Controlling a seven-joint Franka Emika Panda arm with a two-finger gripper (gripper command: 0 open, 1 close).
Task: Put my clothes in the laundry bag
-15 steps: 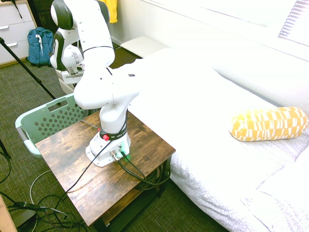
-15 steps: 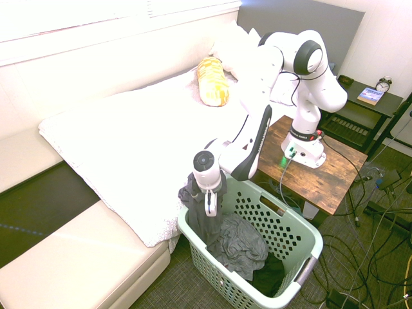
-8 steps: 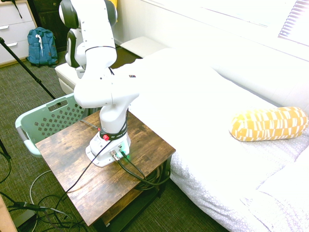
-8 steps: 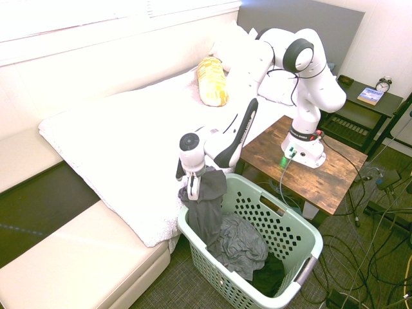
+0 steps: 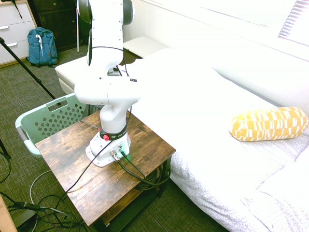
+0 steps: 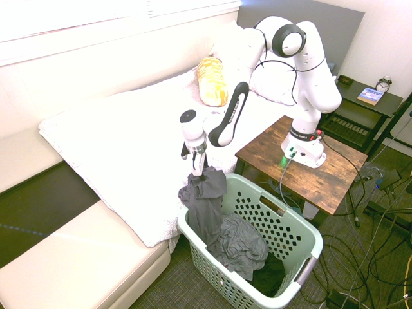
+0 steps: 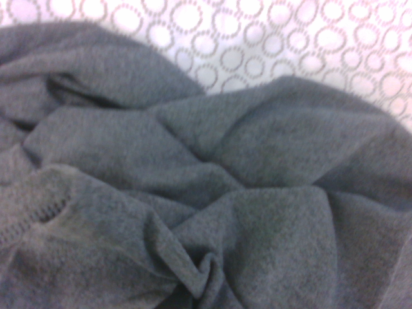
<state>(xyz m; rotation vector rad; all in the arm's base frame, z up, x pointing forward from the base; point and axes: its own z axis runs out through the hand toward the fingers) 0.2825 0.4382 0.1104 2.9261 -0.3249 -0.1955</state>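
One bed [image 6: 122, 138], one surface [image 6: 325, 174], one basket [image 6: 302, 235] used as landmark: it sits on the floor beside the bed, just in front of the surface. One garment [image 6: 206, 203] hangs over the basket's bed-side rim, mostly inside, its top bunched just under the end effector [image 6: 201, 168]; whether the end effector grips it or has let go I cannot tell. Task looks nearly done, judging by this: cloth is in the basket, left is tucking the draped top fully inside.

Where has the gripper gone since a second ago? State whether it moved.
Yes. The gripper has moved from above the laundry basket to its bed-side rim, shifting slightly toward the bed, over the clothes.
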